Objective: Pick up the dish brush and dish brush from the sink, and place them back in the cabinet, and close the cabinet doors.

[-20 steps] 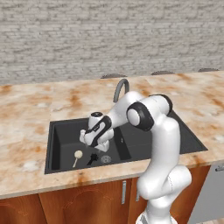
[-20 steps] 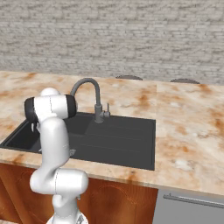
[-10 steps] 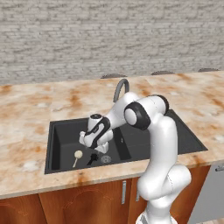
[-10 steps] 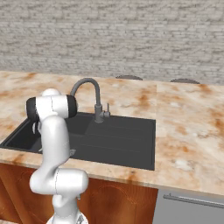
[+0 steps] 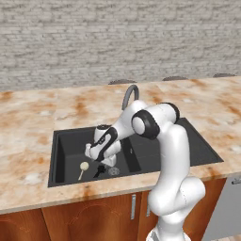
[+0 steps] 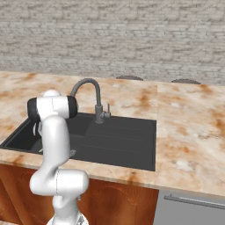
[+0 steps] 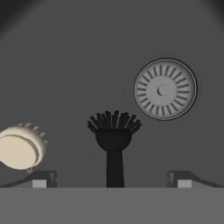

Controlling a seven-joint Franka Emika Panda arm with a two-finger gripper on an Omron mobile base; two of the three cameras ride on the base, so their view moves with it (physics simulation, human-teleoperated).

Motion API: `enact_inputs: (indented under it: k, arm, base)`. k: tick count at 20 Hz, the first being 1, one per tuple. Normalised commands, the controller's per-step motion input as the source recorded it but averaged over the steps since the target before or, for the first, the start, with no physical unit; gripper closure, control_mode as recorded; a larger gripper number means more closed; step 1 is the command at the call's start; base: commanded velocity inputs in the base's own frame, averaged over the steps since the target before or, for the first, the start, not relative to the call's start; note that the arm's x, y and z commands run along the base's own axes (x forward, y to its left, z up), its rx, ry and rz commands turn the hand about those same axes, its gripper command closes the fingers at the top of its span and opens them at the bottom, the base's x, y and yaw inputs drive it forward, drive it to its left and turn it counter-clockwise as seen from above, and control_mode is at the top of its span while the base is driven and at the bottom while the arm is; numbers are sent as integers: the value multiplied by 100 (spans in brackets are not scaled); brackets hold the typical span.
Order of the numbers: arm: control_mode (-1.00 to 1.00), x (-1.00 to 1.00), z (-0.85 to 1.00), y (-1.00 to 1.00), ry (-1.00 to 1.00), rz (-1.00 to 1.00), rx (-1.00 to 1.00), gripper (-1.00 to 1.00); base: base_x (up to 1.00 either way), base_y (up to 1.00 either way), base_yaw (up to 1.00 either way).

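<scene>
Fingers (image 7: 43, 178) spread wide, empty; black dish brush (image 7: 113, 144) centred between them.

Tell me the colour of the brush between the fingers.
All black, bristles and handle alike: the brush shows best in the hand view.

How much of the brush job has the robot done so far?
Nothing is put away yet. Both brushes lie in the sink: the black brush and the cream brush, beside the drain. The gripper hangs open over the black brush's handle. Left: grab each brush, put both in the cabinet, shut its doors.
</scene>
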Motion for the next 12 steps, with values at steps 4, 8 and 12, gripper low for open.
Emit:
enact_inputs:
  k: [4,8,12]
  arm:
    - [-100,0,-13,1,3,0,0,-100]
    - [-100,0,-14,0,4,0,0,-100]
    - [-100,0,-22,0,3,0,0,-100]
  base:
    - [0,0,0]
    - [0,0,0]
    - [0,0,0]
